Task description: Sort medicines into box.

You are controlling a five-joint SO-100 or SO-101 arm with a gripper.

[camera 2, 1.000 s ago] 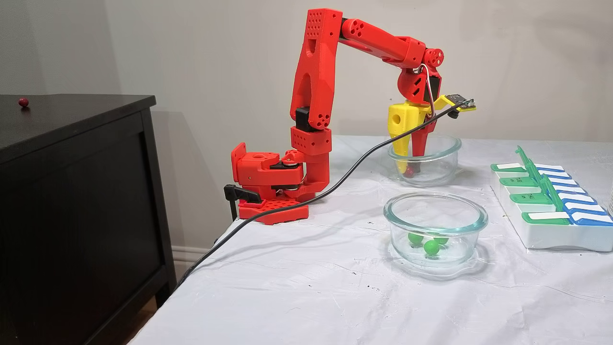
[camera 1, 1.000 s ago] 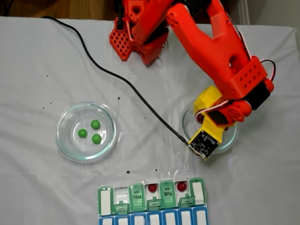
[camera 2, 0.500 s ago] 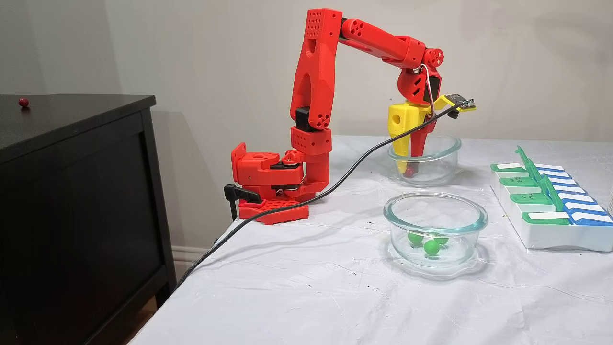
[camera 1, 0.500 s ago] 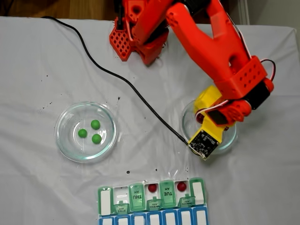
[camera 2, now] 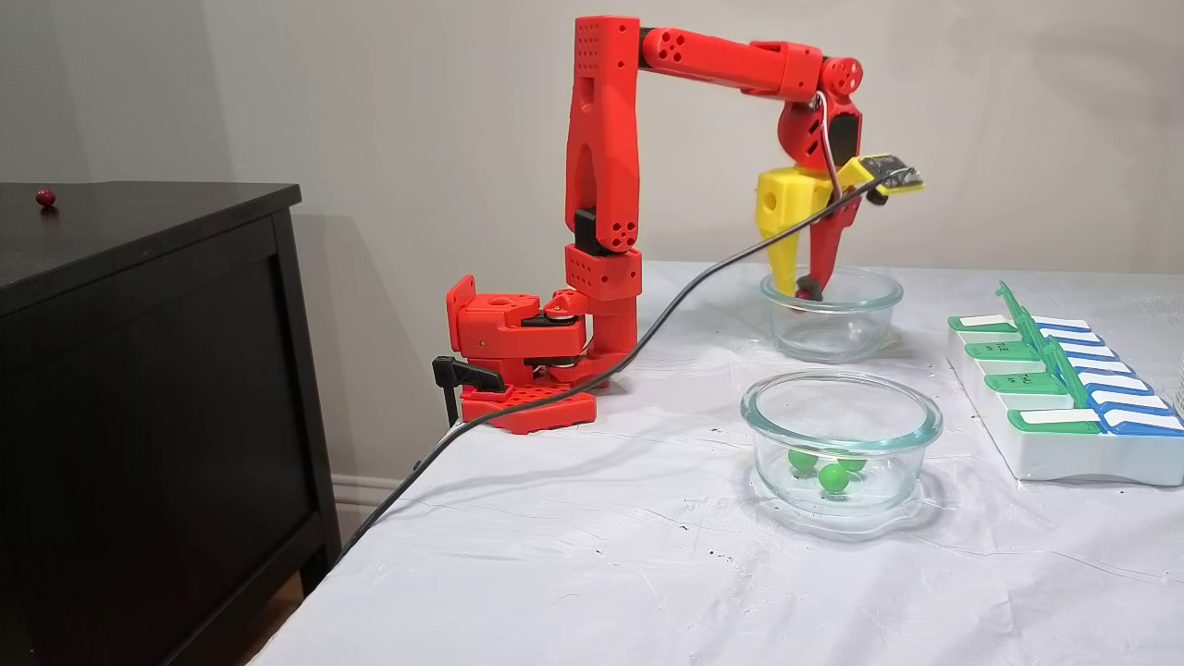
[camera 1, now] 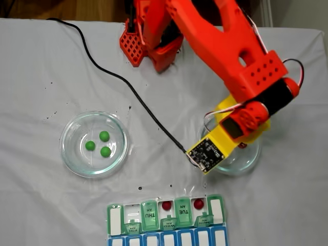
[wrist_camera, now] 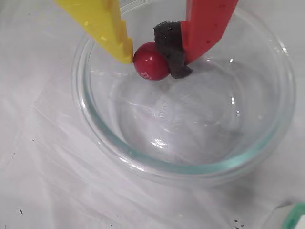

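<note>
- The gripper (wrist_camera: 151,59) has a yellow finger (wrist_camera: 109,28) and a red finger with a black foam pad (wrist_camera: 172,47). It is squeezed shut on one small, shiny, dark red ball (wrist_camera: 150,61).
- In the wrist view the ball sits right between the two finger tips, touching both.
- The ball hangs just inside the top of the round clear glass dish (wrist_camera: 267,138) and is not touching its floor. The side fixed view shows the finger tips (camera 2: 807,289) about level with the rim of that dish (camera 2: 832,319).
- The box is a flat white pill box with see-through green flip lids (camera 1: 166,218). In the fixed view from above it lies below the gripper's dish (camera 1: 241,161) and a little to the left, well apart from it.
- Two dark red balls (camera 1: 166,205) (camera 1: 198,204) already sit in open slots of the green row.
- I think the next move is to lift the ball clear of the rim and carry it toward the box, to another open slot.
- Three green balls (camera 1: 100,144) wait in the other glass dish (camera 1: 69,154), far to the left in that view.
- The ball is round and slick, so it could pop out if the squeeze loosens.
</note>
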